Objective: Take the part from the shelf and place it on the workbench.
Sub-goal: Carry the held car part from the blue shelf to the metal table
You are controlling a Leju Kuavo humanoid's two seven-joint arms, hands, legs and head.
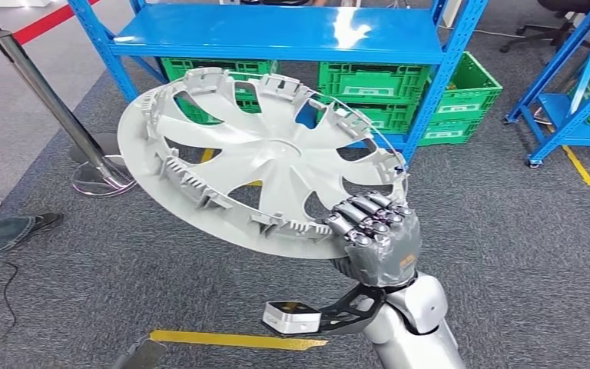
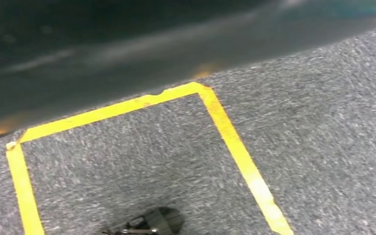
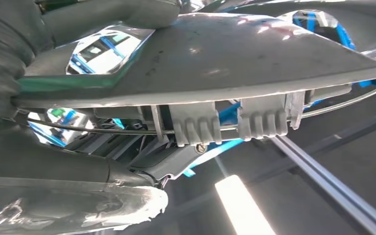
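Wheel cover (image 1: 261, 157), the part, is held in the air by the robot's right hand (image 1: 376, 238), away from the blue shelf (image 1: 276, 34); the carry step is in hand.

Head view: fingers clasp the silver cover's near rim, the disc tilted above grey carpet (image 1: 507, 231), green crates (image 1: 399, 92) under the shelf behind it. No workbench is visible, so the next move likely calls for turning toward it. Left wrist view: floor with yellow tape (image 2: 235, 142); the left hand's state cannot be told. Right wrist view: close up, rim clips (image 3: 225, 122) and a wire ring that the head view shows only small.
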